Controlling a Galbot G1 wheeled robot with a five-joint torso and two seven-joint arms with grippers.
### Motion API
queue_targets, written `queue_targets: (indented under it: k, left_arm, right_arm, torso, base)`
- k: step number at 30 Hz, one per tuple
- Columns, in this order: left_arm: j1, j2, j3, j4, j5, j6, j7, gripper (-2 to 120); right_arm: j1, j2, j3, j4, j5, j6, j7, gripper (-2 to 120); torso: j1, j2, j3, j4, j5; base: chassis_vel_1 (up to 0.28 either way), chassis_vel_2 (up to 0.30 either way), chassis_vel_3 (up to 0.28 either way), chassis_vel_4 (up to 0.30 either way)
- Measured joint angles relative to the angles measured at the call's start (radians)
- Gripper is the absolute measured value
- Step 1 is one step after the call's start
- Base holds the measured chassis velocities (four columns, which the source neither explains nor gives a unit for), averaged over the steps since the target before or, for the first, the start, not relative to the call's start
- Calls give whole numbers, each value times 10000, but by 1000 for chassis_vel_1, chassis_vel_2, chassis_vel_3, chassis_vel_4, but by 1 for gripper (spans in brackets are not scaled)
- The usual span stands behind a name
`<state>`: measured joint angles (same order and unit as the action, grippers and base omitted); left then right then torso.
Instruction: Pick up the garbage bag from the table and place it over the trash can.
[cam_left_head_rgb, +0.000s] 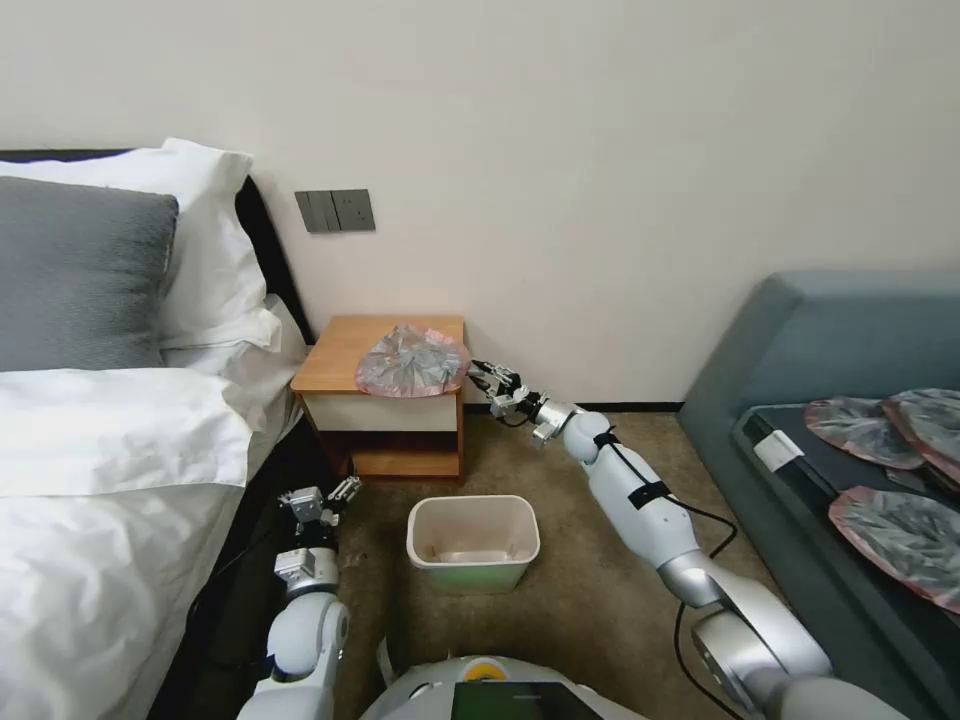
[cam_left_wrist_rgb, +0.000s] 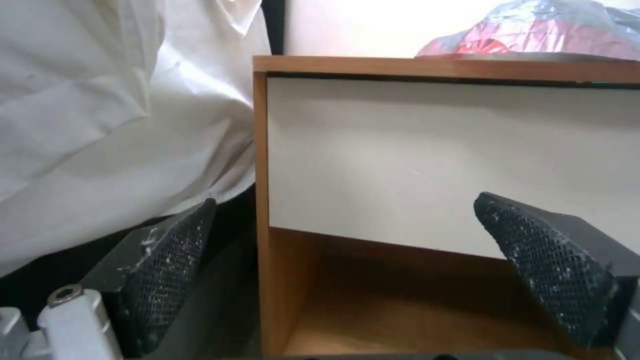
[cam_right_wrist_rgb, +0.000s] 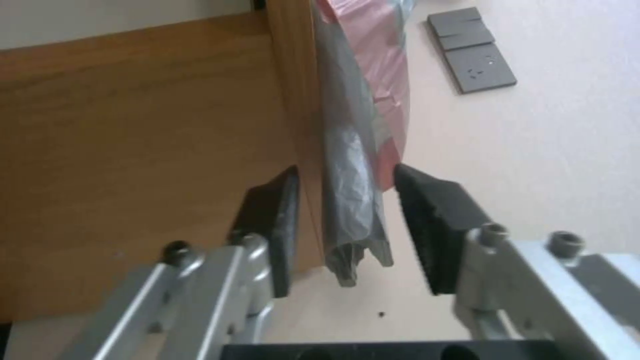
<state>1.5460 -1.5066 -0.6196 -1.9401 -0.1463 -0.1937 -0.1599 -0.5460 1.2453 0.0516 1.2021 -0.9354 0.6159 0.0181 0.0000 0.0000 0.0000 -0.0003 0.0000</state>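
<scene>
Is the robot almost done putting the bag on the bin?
Not yet. The garbage bag lies on the table. The right gripper is open around the bag's overhanging edge. The left gripper waits open, low by the bed. The trash can is bare.

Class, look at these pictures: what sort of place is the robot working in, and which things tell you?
Probably a hotel bedroom: a bed with white pillows, a wooden nightstand beside it, and a grey sofa.
</scene>
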Motion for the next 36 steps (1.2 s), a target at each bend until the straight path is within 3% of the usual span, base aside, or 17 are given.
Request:
queue_targets:
  k: [11,23,26,27,29,31,36]
  left_arm:
    - [16,84,17,35,95,-67,-46,99]
    - [-104,64,-153,186,108,-107,-210,99]
    - [-231,69,-436,286,34,-119,-329,99]
    - [-231,69,-436,286,34,-119,-329,99]
    - [-366,81,-653,489,-36,-157,-460,99]
    - [-438,89,-728,581,-121,-160,-538,99]
    - [-533,103,-757,678,-176,-160,-582,99]
  right_arm:
    - [52,90,-10,-139,76,-10,-1,0]
    - [-140,-8,-36,227,527,-127,-28,0]
    - [-516,-379,-320,891,2203,-726,-246,0]
    - [-516,-379,-320,891,2203,-726,-246,0]
    - [-1000,-767,-697,1731,3773,-1532,-324,0]
    - [-1397,-985,-849,2365,4453,-2020,-333,0]
    - [-2170,-1265,-819,3349,4849,-2403,-357,0]
  torso:
    - [0,0,0,0,-1]
    - [0,1,0,1,0]
    - [0,0,0,0,0]
    - [0,0,0,0,0]
    - [-1,0,-1,0,0]
    - [-1,0,0,-1,1]
    - [-1,1,0,3,1]
  base:
    - [0,0,0,0]
    - [0,0,0,0]
    - [0,0,0,0]
    - [0,0,0,0]
    - [0,0,0,0]
    - [0,0,0,0]
    - [0,0,0,0]
